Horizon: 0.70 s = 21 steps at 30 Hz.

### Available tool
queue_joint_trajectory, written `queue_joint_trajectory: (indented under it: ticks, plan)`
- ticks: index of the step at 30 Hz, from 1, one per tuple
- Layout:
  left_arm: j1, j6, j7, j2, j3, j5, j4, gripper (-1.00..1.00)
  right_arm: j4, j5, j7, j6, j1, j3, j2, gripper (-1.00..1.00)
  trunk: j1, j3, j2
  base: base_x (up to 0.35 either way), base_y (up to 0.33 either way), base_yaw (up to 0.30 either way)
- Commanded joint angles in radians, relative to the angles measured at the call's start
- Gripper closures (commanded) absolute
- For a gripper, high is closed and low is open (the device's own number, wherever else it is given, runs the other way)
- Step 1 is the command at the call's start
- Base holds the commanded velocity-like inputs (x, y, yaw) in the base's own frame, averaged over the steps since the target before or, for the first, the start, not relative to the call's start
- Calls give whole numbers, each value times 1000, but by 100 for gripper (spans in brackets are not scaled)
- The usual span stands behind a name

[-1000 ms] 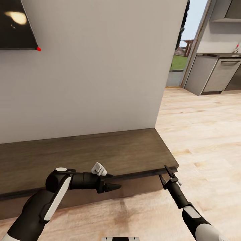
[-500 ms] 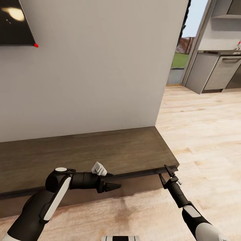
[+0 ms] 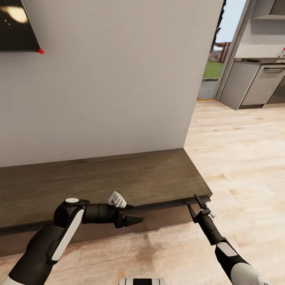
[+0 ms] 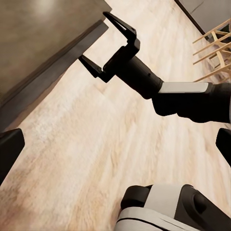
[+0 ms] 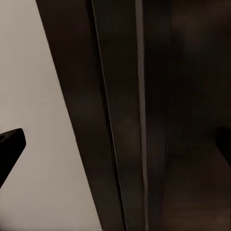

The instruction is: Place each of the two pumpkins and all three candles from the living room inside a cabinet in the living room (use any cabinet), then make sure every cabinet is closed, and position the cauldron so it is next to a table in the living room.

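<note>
Reaching for the cabinet's right end, the right gripper (image 3: 199,206) has its two black fingers spread wide, straddling the front edge of the top slab near the corner. The left wrist view confirms it: the right gripper (image 4: 109,47) is splayed, one finger up against the dark edge, the other lower by the front face, nothing between them. My read is that it is set there to hook the handle-less front and pull it open, since there is no knob to take. The right wrist camera looks straight at dark wood panels with a thin pale seam running through them.

Over to the left gripper (image 3: 136,220): it hovers level in front of the cabinet (image 3: 99,182), pointing toward the right arm, clear of the wood. Its fingertips sit wide at the edges of its own camera view, so it stands open and empty, apparently just parked out of the way.

The cabinet runs long and low against the grey wall (image 3: 118,79), its front looks shut. Pumpkins and candles are nowhere in view. A dark screen (image 3: 16,27) hangs above.

Against the frame a second ago, both arms keep their pose; the whole picture has slid slightly, so the camera shifted, not the things.
</note>
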State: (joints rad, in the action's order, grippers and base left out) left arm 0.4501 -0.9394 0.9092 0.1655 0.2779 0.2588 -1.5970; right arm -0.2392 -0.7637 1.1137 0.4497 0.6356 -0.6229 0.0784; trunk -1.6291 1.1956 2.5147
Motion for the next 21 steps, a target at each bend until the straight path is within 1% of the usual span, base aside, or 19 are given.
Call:
queue_joint_trajectory:
  ticks: [1,5,13,21]
  plan:
    - [1,-4,1,1,1,2,0,-100,1,-2,-2,4,7,8,0,-100,0,1,0,-72,0,0]
    - [1,-4,1,1,1,2,0,-100,1,-2,-2,4,7,8,0,-100,0,1,0,-112,0,0]
    - [1,-3,1,0,1,2,0,-100,1,-2,-2,4,7,8,0,-100,0,1,0,-23,0,0]
    - [1,-3,1,0,1,2,0,-100,1,-2,-2,4,7,8,0,-100,0,1,0,-72,0,0]
